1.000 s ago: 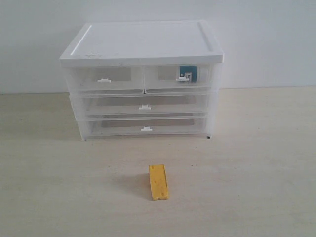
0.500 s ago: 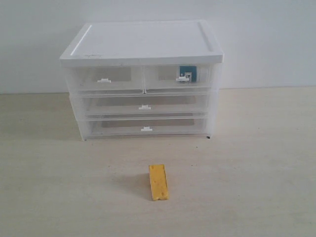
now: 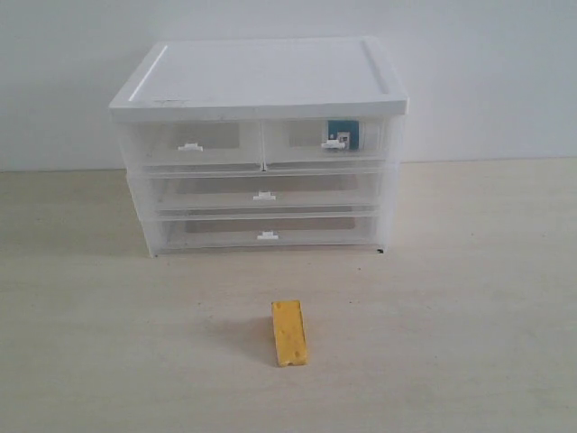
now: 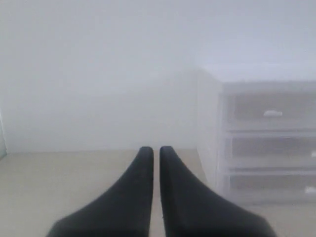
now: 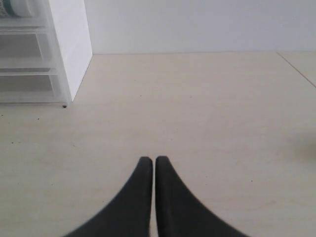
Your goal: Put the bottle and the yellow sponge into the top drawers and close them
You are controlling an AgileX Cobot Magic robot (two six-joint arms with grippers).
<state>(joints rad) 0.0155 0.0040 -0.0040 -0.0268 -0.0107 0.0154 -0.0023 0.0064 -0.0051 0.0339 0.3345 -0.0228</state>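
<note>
The yellow sponge [image 3: 289,332] lies on the table in front of the drawer unit [image 3: 261,81]. Both top drawers are pushed in: the left one [image 3: 191,144] and the right one [image 3: 326,142]. Through the right drawer's clear front shows the teal label of the bottle [image 3: 342,133]; a sliver of the bottle [image 5: 17,7] also shows in the right wrist view. Neither arm appears in the exterior view. My left gripper [image 4: 156,149] is shut on nothing, left of the unit. My right gripper [image 5: 153,160] is shut on nothing, over bare table to the unit's right.
Two full-width drawers, the middle one [image 3: 263,194] and the bottom one [image 3: 267,234], sit closed below the top pair. A white wall stands behind the unit. The left wrist view is hazy. The table's edge [image 5: 296,66] shows far off in the right wrist view.
</note>
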